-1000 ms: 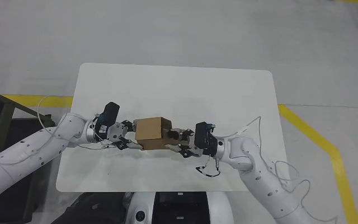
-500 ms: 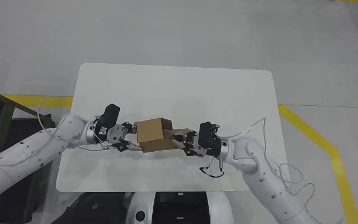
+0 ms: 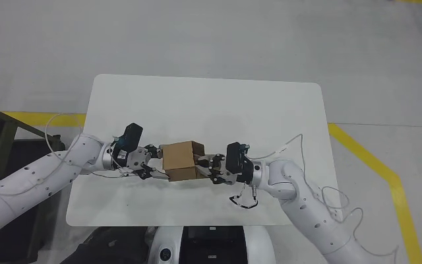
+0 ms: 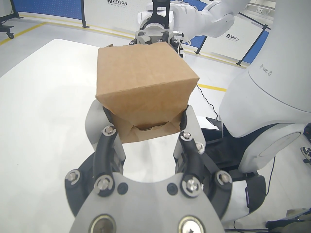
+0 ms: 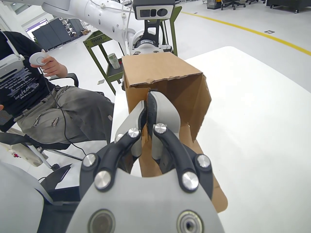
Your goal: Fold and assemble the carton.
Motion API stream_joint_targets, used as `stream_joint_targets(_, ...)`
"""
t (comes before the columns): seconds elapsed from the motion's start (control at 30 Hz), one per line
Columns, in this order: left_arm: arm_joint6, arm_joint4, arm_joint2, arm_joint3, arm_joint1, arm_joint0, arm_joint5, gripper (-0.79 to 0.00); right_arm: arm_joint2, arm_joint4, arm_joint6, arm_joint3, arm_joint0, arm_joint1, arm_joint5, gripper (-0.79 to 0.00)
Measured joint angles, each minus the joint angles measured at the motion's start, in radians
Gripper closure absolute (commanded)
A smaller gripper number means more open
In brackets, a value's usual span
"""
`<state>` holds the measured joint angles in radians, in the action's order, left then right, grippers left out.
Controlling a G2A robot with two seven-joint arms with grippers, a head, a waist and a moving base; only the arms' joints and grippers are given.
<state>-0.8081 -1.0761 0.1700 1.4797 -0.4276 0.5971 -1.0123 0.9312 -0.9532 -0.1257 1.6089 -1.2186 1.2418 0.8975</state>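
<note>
A brown carton (image 3: pixel 180 159) is held well above the white table (image 3: pixel 211 105) between my two arms. My left gripper (image 4: pixel 143 122) is shut on the carton's (image 4: pixel 143 81) folded end, one finger on each side of it. At the opposite, open end my right gripper (image 5: pixel 147 105) is shut on the edge of a side flap of the carton (image 5: pixel 158 69). Another side flap (image 5: pixel 203 105) stands out from that end, and a long flap (image 5: pixel 206 190) runs underneath the gripper. In the top view the left gripper (image 3: pixel 155 165) and right gripper (image 3: pixel 206 164) flank the carton.
A green cart (image 5: pixel 102 47) stands off the table's edge beyond the left arm. A loose black cable (image 3: pixel 242 199) hangs under the right wrist. The table's far half lies bare behind the carton.
The right gripper drew back to the right, swinging the carton's end flap out, then came in again close to the carton. The left arm stayed put.
</note>
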Motion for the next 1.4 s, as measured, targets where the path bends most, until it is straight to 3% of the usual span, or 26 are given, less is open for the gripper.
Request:
stream_joint_targets(0.23,0.0,-0.007,0.0,-0.001,-0.002,-0.001,0.0,-0.148,-0.024,0.003,-0.009,0.003,0.009,0.002,-0.001,-0.123)
stream_joint_targets(0.63,0.0,-0.01,0.0,0.003,-0.003,-0.002,0.0,-0.139,-0.044,0.009,-0.007,-0.003,0.02,0.003,-0.002,-0.126)
stream_joint_targets(1.4,0.0,-0.015,0.0,0.011,-0.007,-0.002,0.0,-0.052,0.004,0.023,-0.008,0.013,-0.007,-0.017,-0.006,-0.274)
